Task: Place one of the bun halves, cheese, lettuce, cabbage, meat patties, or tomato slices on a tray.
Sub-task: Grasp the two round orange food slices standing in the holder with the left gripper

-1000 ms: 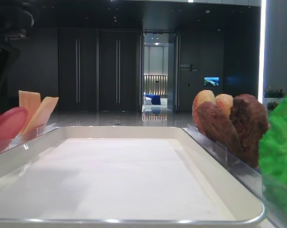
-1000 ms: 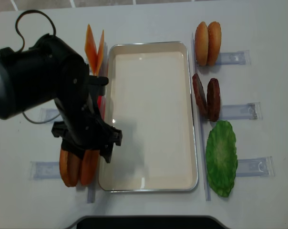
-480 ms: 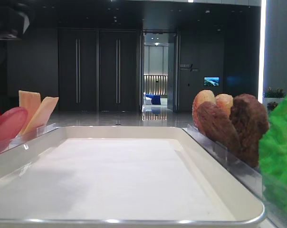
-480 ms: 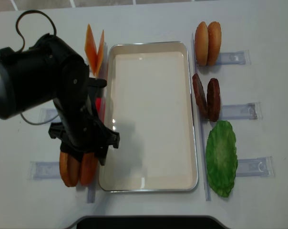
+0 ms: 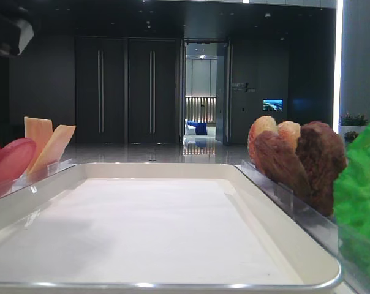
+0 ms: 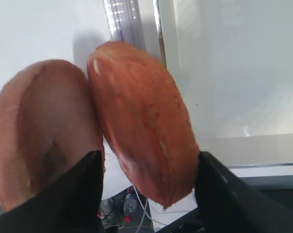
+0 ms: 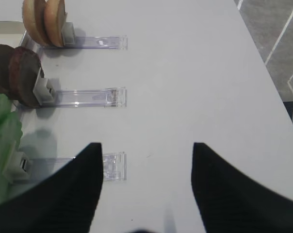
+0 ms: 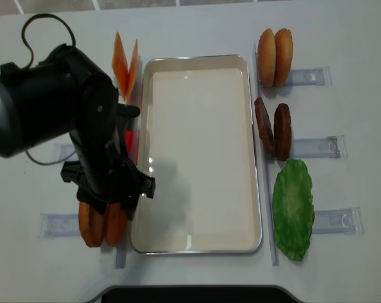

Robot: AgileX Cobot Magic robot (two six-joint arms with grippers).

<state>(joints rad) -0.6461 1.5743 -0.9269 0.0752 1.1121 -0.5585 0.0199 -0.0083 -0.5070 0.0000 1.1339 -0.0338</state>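
Observation:
Two bun halves stand on edge just left of the white tray (image 8: 197, 59). My left gripper (image 6: 149, 160) reaches down over them from the big black arm (image 8: 64, 120). Its fingers (image 6: 83, 194) flank the right bun half (image 6: 141, 116), with a gap still beside the left finger, so it is not yet shut on it. The other bun half (image 6: 44, 141) leans outside the left finger. From above, both bun halves (image 8: 105, 226) poke out below the arm. My right gripper (image 7: 146, 150) hangs open over bare table.
Cheese slices (image 8: 125, 66) and tomato slices (image 5: 10, 162) stand left of the tray (image 5: 160, 233). On its right are another bun pair (image 8: 275, 57), meat patties (image 8: 273, 129) and lettuce (image 8: 293, 208). Clear plastic holders (image 7: 115, 165) lie on the table.
The left arm has shifted a little to the left over the bun pair. Nothing else on the table has moved.

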